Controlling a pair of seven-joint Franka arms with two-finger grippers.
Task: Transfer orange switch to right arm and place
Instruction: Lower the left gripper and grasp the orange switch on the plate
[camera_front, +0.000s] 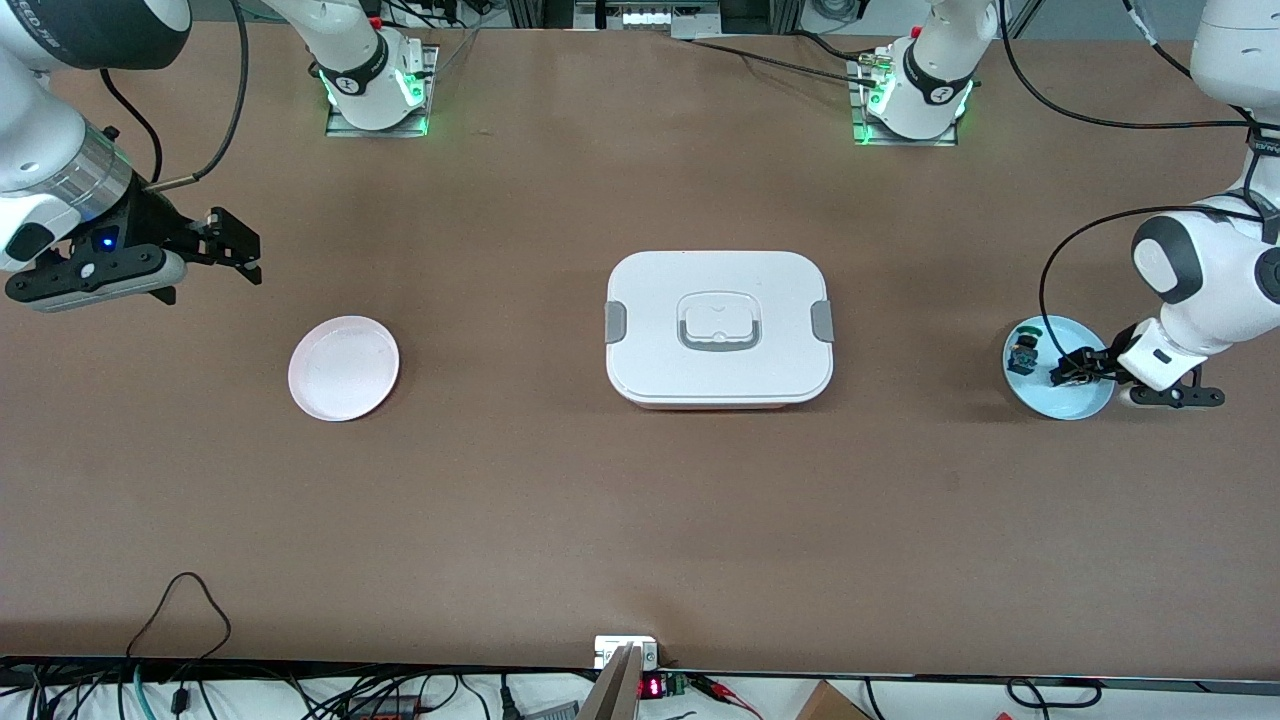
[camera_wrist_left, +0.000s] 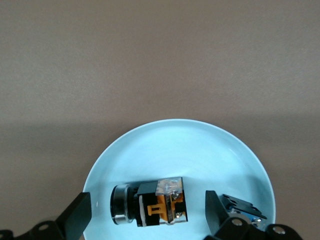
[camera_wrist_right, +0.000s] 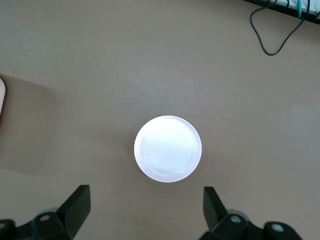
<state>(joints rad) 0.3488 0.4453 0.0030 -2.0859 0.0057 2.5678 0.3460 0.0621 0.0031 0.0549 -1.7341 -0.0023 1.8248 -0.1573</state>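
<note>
The orange switch (camera_wrist_left: 150, 202) lies on its side on the pale blue plate (camera_wrist_left: 180, 150), its black body showing orange parts. My left gripper (camera_wrist_left: 147, 215) is open and low over the plate, one finger on each side of the switch with a gap on both sides. In the front view the left gripper (camera_front: 1070, 368) covers the switch on the blue plate (camera_front: 1075, 405). My right gripper (camera_front: 240, 255) is open and empty, up in the air at the right arm's end of the table, near the empty pink plate (camera_front: 343, 368). The right wrist view shows that gripper (camera_wrist_right: 145, 210) and that plate (camera_wrist_right: 168, 149).
A green-capped black switch (camera_front: 1023, 348) lies on the same blue plate, and shows close beside one left finger in the left wrist view (camera_wrist_left: 242, 207). A closed white lunch box (camera_front: 718, 328) with grey clips sits mid-table. Cables lie along the table edge nearest the front camera.
</note>
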